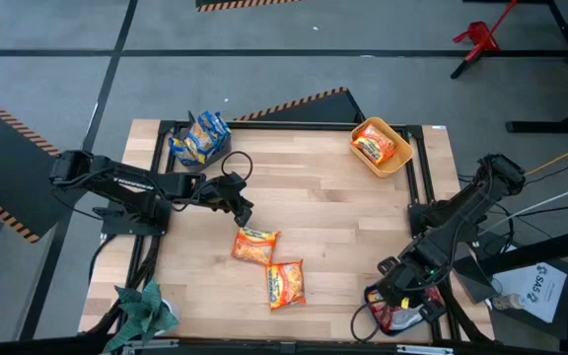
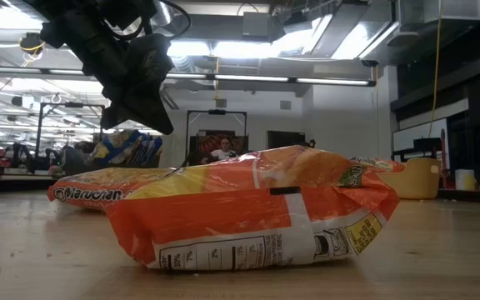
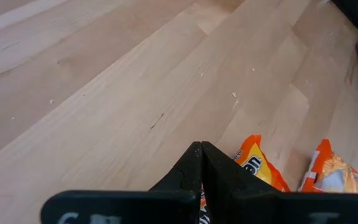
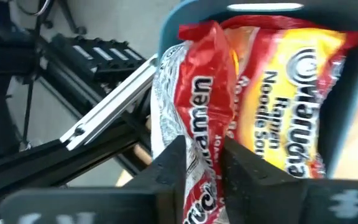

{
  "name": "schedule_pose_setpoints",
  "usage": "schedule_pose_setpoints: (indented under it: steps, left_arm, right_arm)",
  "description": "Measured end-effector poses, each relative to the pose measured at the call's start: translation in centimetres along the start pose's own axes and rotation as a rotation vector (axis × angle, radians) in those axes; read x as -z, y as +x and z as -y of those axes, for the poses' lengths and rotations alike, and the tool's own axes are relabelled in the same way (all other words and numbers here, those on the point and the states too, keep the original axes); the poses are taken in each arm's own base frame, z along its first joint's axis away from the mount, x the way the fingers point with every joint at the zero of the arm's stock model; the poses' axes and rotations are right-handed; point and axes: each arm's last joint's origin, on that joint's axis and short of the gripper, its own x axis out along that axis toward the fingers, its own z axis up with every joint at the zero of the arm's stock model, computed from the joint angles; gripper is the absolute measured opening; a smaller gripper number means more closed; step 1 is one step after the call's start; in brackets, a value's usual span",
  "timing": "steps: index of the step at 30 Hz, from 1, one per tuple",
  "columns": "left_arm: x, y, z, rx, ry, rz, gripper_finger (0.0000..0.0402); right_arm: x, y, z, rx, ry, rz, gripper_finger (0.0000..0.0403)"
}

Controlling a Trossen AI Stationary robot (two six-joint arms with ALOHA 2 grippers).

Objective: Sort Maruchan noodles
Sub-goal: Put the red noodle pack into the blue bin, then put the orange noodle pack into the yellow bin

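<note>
Two orange-and-yellow noodle packets [image 1: 255, 245] [image 1: 286, 283] lie flat on the wooden table; the nearer one [image 2: 257, 208] fills the low view. My left gripper [image 1: 240, 207] [image 3: 201, 149] hovers shut just left of and above them, touching nothing. Blue-and-yellow packets [image 1: 200, 138] are heaped at the far left corner. One orange packet lies in the yellow bin [image 1: 381, 146]. My right gripper [image 1: 399, 294] [image 4: 205, 163] is at the near right corner, over a bin [image 4: 185, 12] of silver-and-red packets [image 1: 392, 316], opening. My right gripper is letting go of a silver-and-red packet's crinkled edge [image 4: 201, 134], which stands up between the two fingers [image 4: 173, 162]. The packet sits inside the bin, leaning against a red-and-yellow packet [image 4: 291, 81] beside it. Whether it is lifted off the bin floor is hidden.
A teal cloth [image 1: 146, 311] sits at the near left corner. Black frame rails [image 1: 422, 177] run along the table's left, far and right sides. Bare wood lies between the orange packets and the right arm. A person [image 2: 222, 150] sits far behind the table.
</note>
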Motion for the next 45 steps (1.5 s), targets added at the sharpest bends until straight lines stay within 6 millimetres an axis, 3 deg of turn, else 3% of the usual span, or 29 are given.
schedule_pose_setpoints:
  steps: [6,19,23,27,31,36,39,45]
  left_arm:
    - [0.0,0.0,0.0,0.000,0.005,0.000,0.0000]
    - [0.0,0.0,0.0,-0.002,0.033,-0.003,0.0000]
    - [0.1,0.0,0.1,0.028,0.032,-0.030,0.0000]
    - [0.4,-0.1,0.6,0.184,0.048,-0.146,0.0000]
    - [1.9,-0.6,2.3,0.319,0.139,-0.238,0.0000]
    - [4.5,-1.3,3.8,0.212,0.246,-0.200,0.0000]
    - [5.9,-1.8,4.3,0.125,0.276,-0.143,0.0000]
    - [8.1,-1.0,3.2,-0.010,0.257,-0.109,0.0000]
  right_arm:
    - [-0.3,-0.8,1.5,0.064,0.089,0.028,0.0100]
    - [-0.8,-2.0,4.1,0.315,0.172,0.125,0.0101]
    - [-2.0,-3.1,5.6,0.431,0.197,0.281,0.0101]
    - [-4.1,-5.4,7.6,0.470,0.266,0.546,0.0101]
    - [-5.5,-7.9,10.1,0.497,0.428,0.807,0.0101]
    - [-7.0,-9.4,13.9,0.511,0.485,0.974,0.0117]
    - [-8.4,-9.2,15.9,0.449,0.489,1.052,0.0143]
    - [-10.5,-6.9,19.3,0.338,0.555,1.118,0.0186]
